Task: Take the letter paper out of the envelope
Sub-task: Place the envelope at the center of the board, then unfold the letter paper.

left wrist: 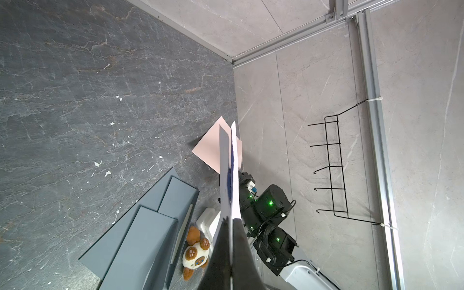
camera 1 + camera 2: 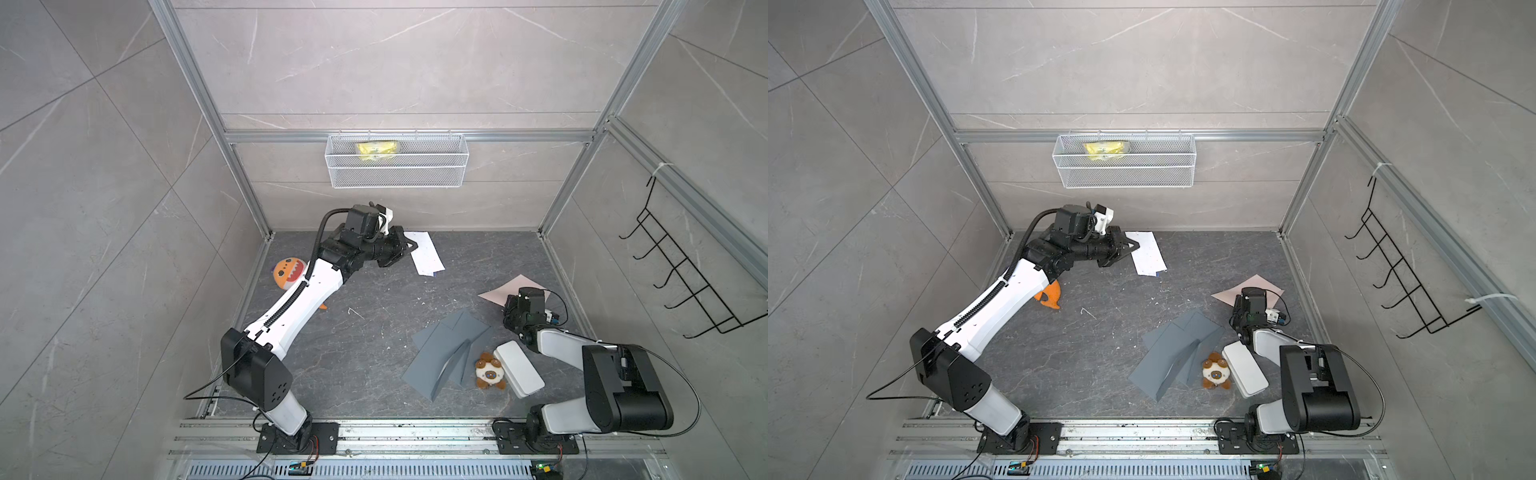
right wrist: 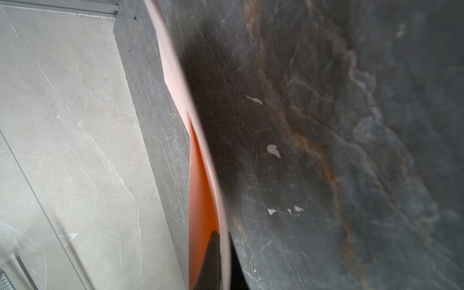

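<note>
Top views, both of them, give me the whole table (image 2: 353, 332). My left gripper (image 2: 409, 248) is clenched on one edge of the white letter paper (image 2: 426, 255) at about twelve o'clock, close to the back wall. My right gripper (image 2: 508, 305) is at about two o'clock, pinching the pink envelope (image 2: 498, 289). The two are well apart with bare surface between them, and no part of the sheet overlaps the envelope. I judge the extraction itself done.

Left wrist view shows the letter paper (image 1: 232, 175) edge-on, running out from between the closed black fingers (image 1: 241, 241). It looks folded, with blue marks on one face, and appears held clear of the table. The envelope (image 1: 208, 148) lies far beyond it, beside my other arm.

Right wrist view shows the envelope (image 3: 200, 188) edge-on, pink outside and orange within. The right gripper (image 3: 223, 237) is closed on it at the tips; I cannot tell whether it grips one wall or both. No white sheet shows inside. What remains, as I see it, is setting both pieces down.
</note>
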### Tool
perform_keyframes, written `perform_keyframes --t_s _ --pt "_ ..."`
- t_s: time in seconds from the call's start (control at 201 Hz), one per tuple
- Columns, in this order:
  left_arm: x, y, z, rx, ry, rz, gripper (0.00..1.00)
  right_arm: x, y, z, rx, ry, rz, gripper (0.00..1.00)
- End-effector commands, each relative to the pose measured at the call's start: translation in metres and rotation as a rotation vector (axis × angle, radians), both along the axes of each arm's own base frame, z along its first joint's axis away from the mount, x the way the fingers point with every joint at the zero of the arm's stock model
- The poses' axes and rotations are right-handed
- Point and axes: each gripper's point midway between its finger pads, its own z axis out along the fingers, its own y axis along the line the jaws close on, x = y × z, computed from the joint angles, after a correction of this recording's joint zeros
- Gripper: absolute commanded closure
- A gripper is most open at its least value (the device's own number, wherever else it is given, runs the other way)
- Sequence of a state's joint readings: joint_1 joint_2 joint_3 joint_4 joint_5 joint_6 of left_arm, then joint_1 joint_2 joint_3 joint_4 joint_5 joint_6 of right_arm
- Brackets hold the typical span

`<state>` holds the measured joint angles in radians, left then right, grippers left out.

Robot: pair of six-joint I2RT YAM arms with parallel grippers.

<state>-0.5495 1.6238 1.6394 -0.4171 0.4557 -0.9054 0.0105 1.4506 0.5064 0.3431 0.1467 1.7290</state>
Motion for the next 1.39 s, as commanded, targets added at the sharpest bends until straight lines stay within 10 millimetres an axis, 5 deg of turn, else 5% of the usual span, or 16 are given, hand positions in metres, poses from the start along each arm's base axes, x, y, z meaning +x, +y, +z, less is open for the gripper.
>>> perform_keyframes --t_s 0.0,0.463,0.781,0.946,1.165,1.274,1.389 --pt "-0.008 0.000 0.028 -0.053 -0.062 -0.020 1.00 -0.010 -0.006 -0.015 0.028 0.046 -0.059 0.89" --pt "-0.004 -0.003 0.029 -0.046 -0.064 -0.024 1.00 -0.032 0.003 -0.039 0.110 0.202 -0.075 0.62" --pt "-0.002 -0.005 0.023 -0.005 -0.037 -0.045 1.00 -0.052 0.016 -0.019 0.169 0.412 -0.049 0.42" --pt "0.003 -0.004 0.026 -0.006 0.000 -0.062 1.00 -0.054 0.016 0.021 0.107 0.467 0.014 0.40" --pt "0.012 0.003 0.038 -0.069 0.058 -0.102 1.00 -0.026 0.037 0.114 -0.052 0.321 0.264 0.37" --pt "0.016 0.009 0.042 -0.094 0.090 -0.116 1.00 0.007 0.069 0.176 -0.143 0.094 0.503 0.35" --pt "0.018 0.010 0.047 -0.123 0.102 -0.135 1.00 0.036 0.129 0.246 -0.169 -0.273 0.812 0.32"
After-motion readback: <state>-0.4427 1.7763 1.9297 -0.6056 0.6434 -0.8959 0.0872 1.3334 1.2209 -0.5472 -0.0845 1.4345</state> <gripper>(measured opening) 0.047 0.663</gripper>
